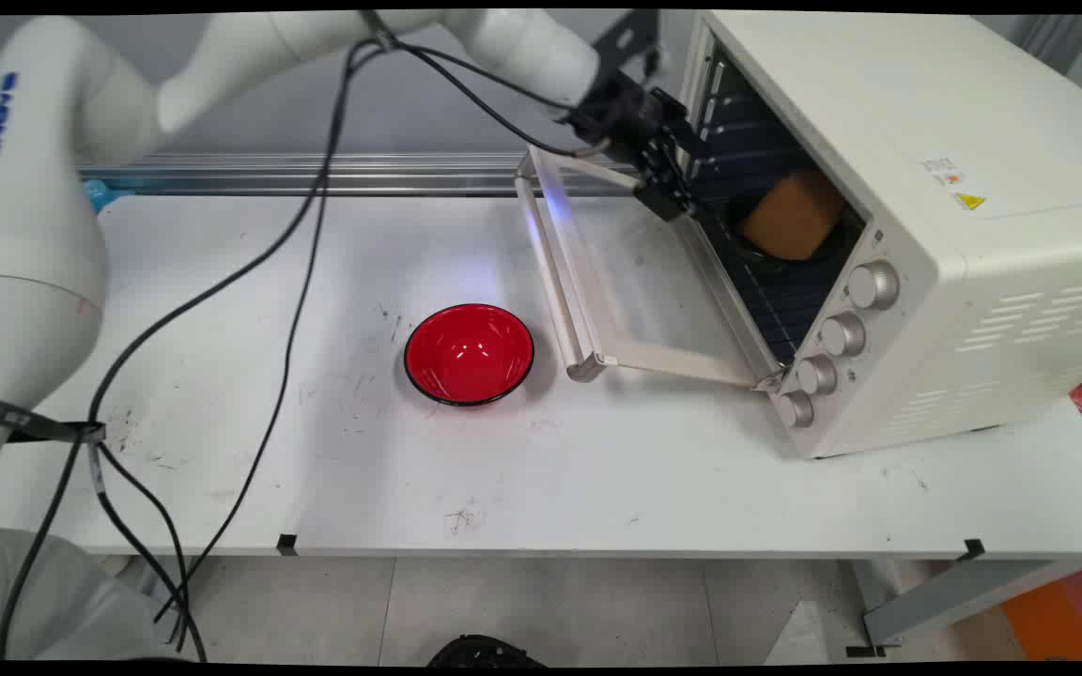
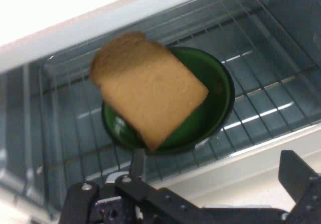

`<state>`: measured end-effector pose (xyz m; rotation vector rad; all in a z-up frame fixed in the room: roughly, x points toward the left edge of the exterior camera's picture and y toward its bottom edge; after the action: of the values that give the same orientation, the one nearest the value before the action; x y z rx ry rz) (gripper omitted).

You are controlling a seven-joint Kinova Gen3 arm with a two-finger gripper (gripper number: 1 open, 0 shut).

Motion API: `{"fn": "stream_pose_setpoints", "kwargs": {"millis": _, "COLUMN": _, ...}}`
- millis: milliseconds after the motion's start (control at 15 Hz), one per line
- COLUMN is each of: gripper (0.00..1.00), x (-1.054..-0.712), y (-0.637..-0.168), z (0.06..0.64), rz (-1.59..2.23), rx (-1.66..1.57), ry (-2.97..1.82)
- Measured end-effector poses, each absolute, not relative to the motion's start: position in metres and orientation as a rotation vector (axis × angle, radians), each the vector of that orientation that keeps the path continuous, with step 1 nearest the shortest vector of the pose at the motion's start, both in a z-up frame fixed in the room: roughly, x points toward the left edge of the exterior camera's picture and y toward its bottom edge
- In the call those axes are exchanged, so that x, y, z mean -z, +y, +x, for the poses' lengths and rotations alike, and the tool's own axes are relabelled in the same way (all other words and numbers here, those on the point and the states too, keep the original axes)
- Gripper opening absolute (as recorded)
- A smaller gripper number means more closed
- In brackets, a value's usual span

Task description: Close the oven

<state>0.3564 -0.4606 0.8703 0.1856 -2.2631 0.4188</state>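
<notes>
Gripper (image 1: 665, 178) hangs at the mouth of the toaster oven (image 1: 888, 216), just above the far end of its lowered door (image 1: 597, 272), with its fingers pointing in toward the rack. In the hand view the two fingers (image 2: 138, 163) stand well apart, one rising near the bowl's rim and the other at the picture's right edge, and nothing is between them, so the hand is wide and empty.

From left to right across the table (image 1: 316, 451): black cables (image 1: 297, 272) trail down from the arm over the left side; a red bowl (image 1: 469, 353) sits near the middle, upright and with nothing in it; just to its right is the oven's door, dropped flat with its handle toward the red bowl; then the oven body with four knobs (image 1: 837, 343) down its front.

Inside the oven, a green bowl (image 2: 213, 101) rests on the wire rack (image 2: 261, 108), and a slice of bread (image 2: 148, 96) lies tilted in it, one corner down in the bowl and the top leaning over the rim.

As a judgement, the slice looks loosely propped, so a nudge from a finger could tip it off the bowl onto the rack. The nearer finger is close to the bowl's rim and could push the bowl back along the wires. The hanging cables pass near the door and could snag on it.
</notes>
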Motion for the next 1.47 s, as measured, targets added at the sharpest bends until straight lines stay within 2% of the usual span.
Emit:
{"fn": "stream_pose_setpoints", "kwargs": {"millis": 733, "gripper": 1.00, "x": -0.894, "y": -0.421, "z": 0.458, "rz": 0.530, "rx": -0.306, "ry": -2.196}}
{"fn": "stream_pose_setpoints", "kwargs": {"millis": 1467, "gripper": 1.00, "x": -0.876, "y": -0.381, "z": 0.545, "rz": 0.715, "rx": -0.225, "ry": -2.258}}
